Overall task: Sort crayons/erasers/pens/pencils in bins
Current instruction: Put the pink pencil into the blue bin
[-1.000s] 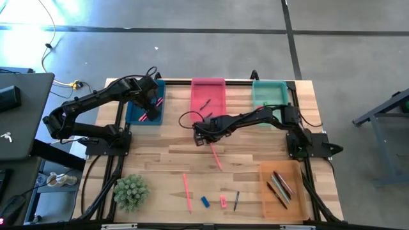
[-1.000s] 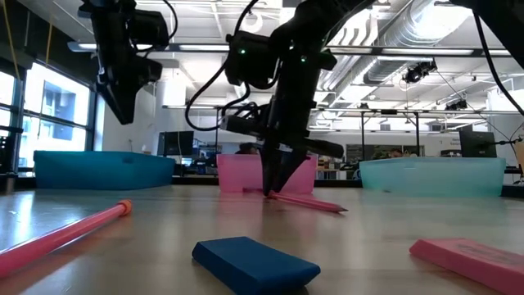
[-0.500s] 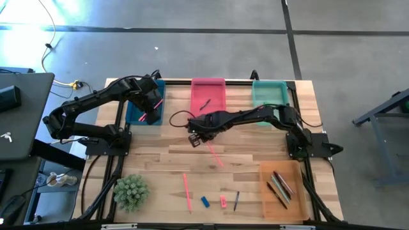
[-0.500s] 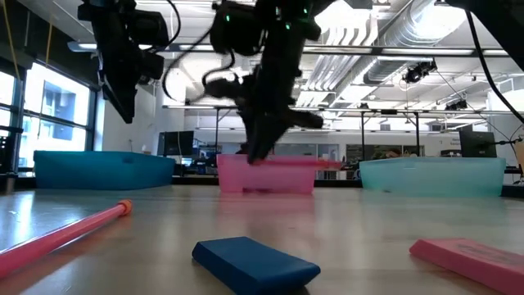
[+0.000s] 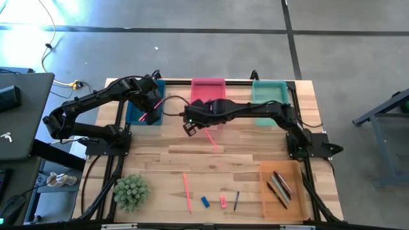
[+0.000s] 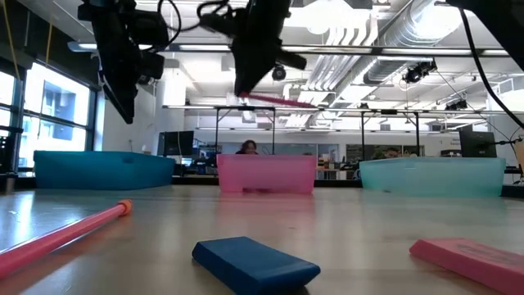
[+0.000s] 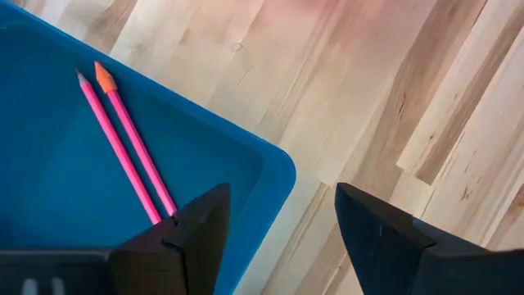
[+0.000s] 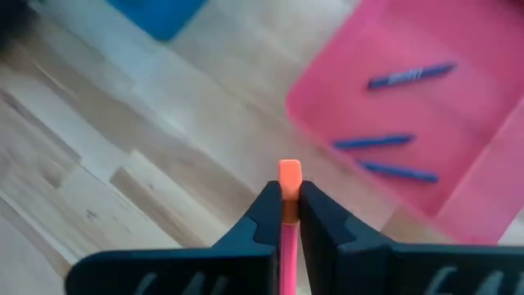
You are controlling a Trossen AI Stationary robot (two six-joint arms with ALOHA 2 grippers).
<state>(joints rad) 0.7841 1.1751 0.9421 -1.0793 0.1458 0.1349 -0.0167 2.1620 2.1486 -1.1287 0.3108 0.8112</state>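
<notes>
My right gripper (image 5: 190, 126) hangs above the table between the dark blue bin (image 5: 135, 114) and the pink bin (image 5: 208, 89), shut on a pink pencil (image 6: 282, 101) with an orange eraser end. My left gripper (image 7: 278, 238) is open over the near right corner of the blue bin, where two pink pencils (image 7: 123, 147) lie flat; nothing is between its fingers. Three blue sticks (image 8: 393, 143) lie in the pink bin. Near the front edge a pink pencil (image 5: 186, 191), a blue eraser (image 5: 204, 202), a pink eraser (image 5: 223, 202) and a dark pen (image 5: 236, 200) lie on the wood. My right gripper pinches the pink pencil between its two fingers close to the eraser end (image 8: 289, 205), and the orange tip juts just past the fingertips. The fingers come from above, slanting down. The pencil is lifted clear of the table, nearly level, its long end (image 5: 211, 142) pointing toward the table's near right.
A teal bin (image 5: 268, 92) stands at the far right. An orange bin (image 5: 271, 198) with several sticks stands at the near right. A green plant (image 5: 131, 191) stands at the near left. Bare wood lies across the table's middle.
My right gripper has risen well above the table and gone toward the far left, staying shut. The pink pencil, whose tip was on the wood a second ago, now hangs clear and nearly level.
</notes>
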